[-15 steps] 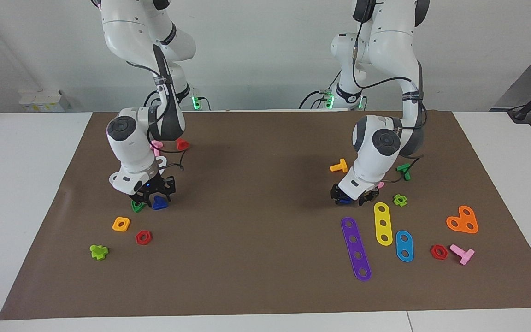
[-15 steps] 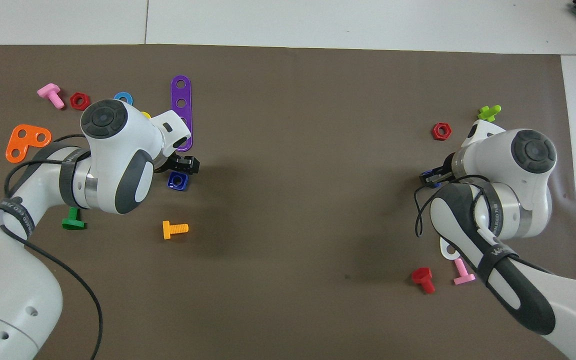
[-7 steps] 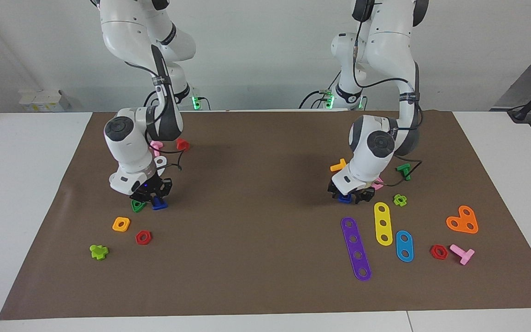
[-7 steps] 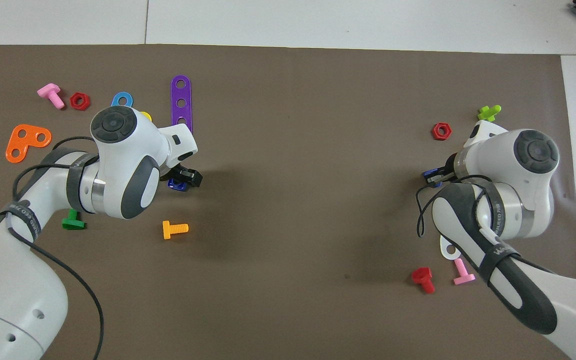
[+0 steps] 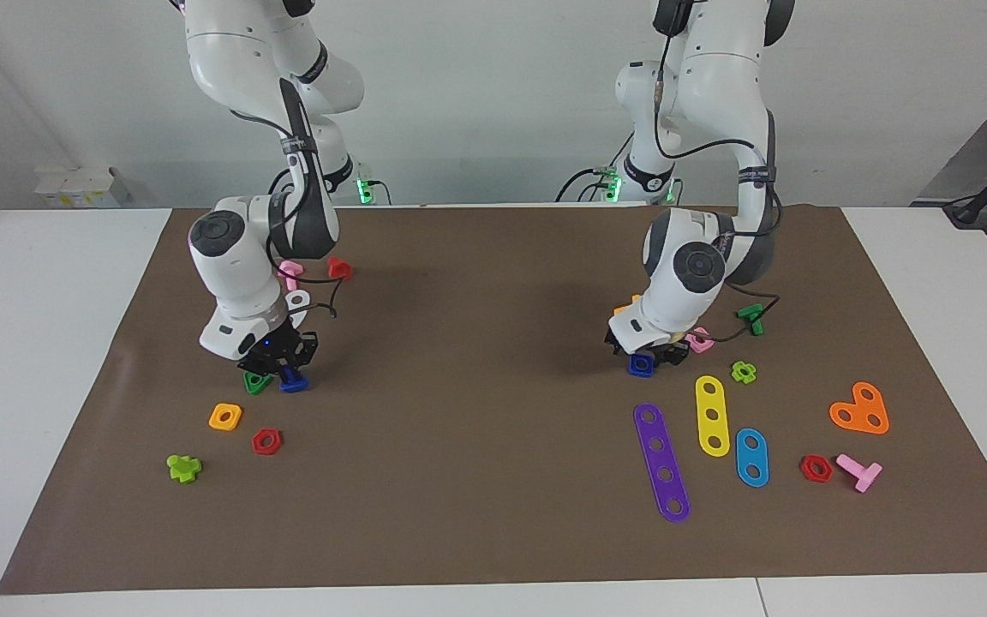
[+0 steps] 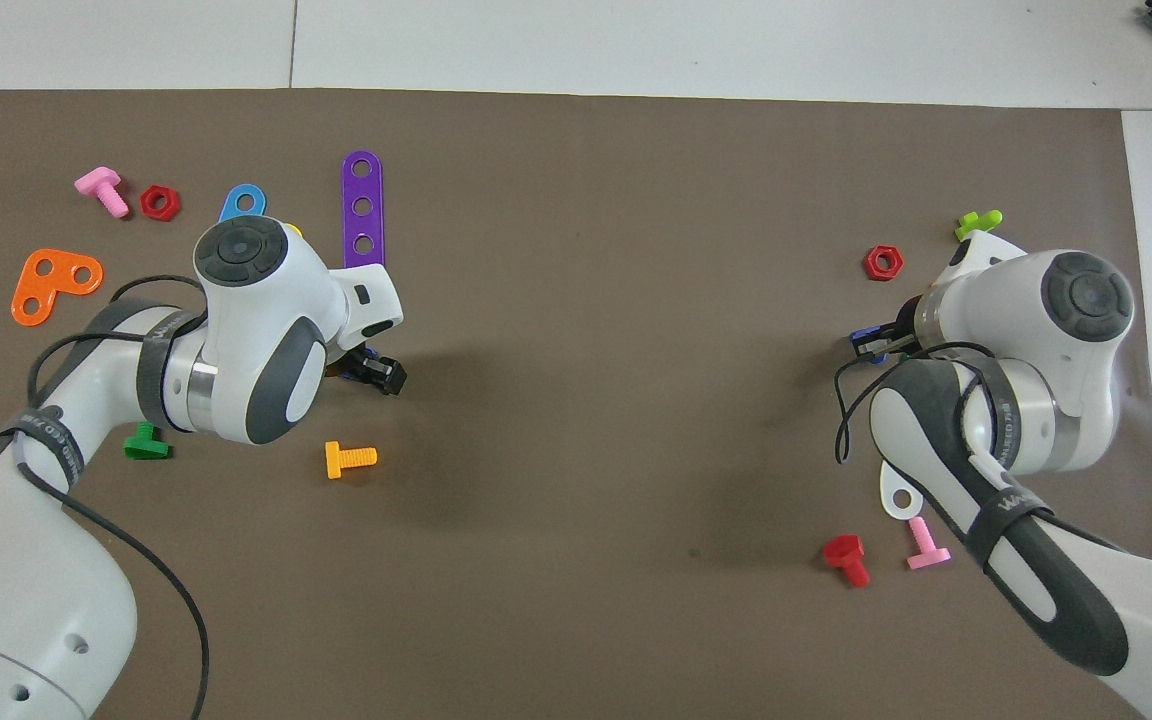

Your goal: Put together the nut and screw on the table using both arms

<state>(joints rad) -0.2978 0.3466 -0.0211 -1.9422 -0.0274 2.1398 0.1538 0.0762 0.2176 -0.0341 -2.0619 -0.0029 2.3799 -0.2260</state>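
Right end effector [image 5: 288, 370] down low at the mat [image 5: 476, 480], fingers clamped together on the dark-blue screw [image 5: 294, 383], green triangular nut [image 5: 254, 383] just beside, orange square nut [image 5: 225, 416] and red hex nut [image 5: 266, 441] near. Left end effector [image 5: 646, 356] down over the blue nut [image 5: 641, 366], grip impossible to tell, pink nut [image 5: 699, 342] just beside. Purple strip [image 5: 661, 462] and yellow strip [image 5: 712, 415] near on the tabletop [image 5: 22, 283].
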